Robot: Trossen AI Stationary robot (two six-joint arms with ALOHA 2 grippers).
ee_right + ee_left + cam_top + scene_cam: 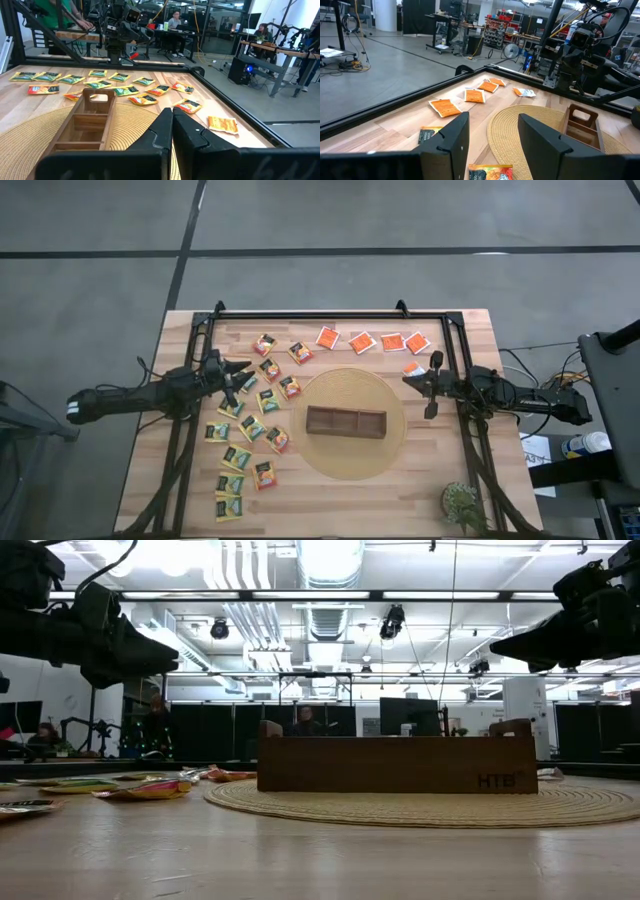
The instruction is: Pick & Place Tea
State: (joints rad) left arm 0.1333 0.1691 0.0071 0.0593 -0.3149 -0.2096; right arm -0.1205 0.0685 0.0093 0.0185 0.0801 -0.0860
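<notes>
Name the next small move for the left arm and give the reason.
Probably lower the left pincer onto the yellow-orange sachet just below it: its fingers are open and empty above the table, and the wooden tray holds no tea yet.

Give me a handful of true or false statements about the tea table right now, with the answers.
1. The wooden tray sits on the round woven mat. True.
2. The left gripper has its jaws shut. False: they stand open, empty.
3. The right gripper has its jaws shut. True.
4. Tea sachets fill the tray's compartments. False: the compartments look empty.
5. The bright orange sachets lie along the table's far edge. True.
</notes>
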